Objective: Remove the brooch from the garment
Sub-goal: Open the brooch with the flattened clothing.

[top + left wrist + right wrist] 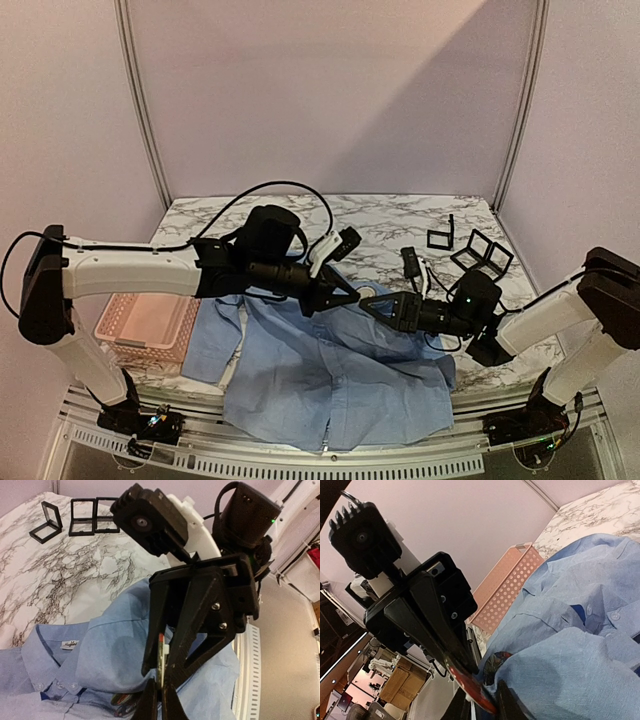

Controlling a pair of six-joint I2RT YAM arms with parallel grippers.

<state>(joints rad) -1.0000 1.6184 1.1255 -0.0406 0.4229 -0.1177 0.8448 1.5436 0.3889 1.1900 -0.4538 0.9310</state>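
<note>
The garment [330,380], a light blue buttoned shirt, lies wrinkled at the table's near edge. It also shows in the left wrist view [110,650] and the right wrist view [580,580]. The brooch [163,655] is a thin red-rimmed disc seen edge-on [467,682], lifted clear of the fabric. My left gripper [345,297] and right gripper [368,305] meet tip to tip over the shirt's chest. The left gripper [161,692] is shut on the disc's edge. The right gripper [485,707] is opening at the disc on the other side. A second dark round badge [496,664] sits on the shirt just below.
A pink perforated basket [148,330] stands at the left, next to the shirt's sleeve. Several black open display frames [480,250] stand at the back right on the marble table [390,225]. A small black camera is mounted on the right gripper.
</note>
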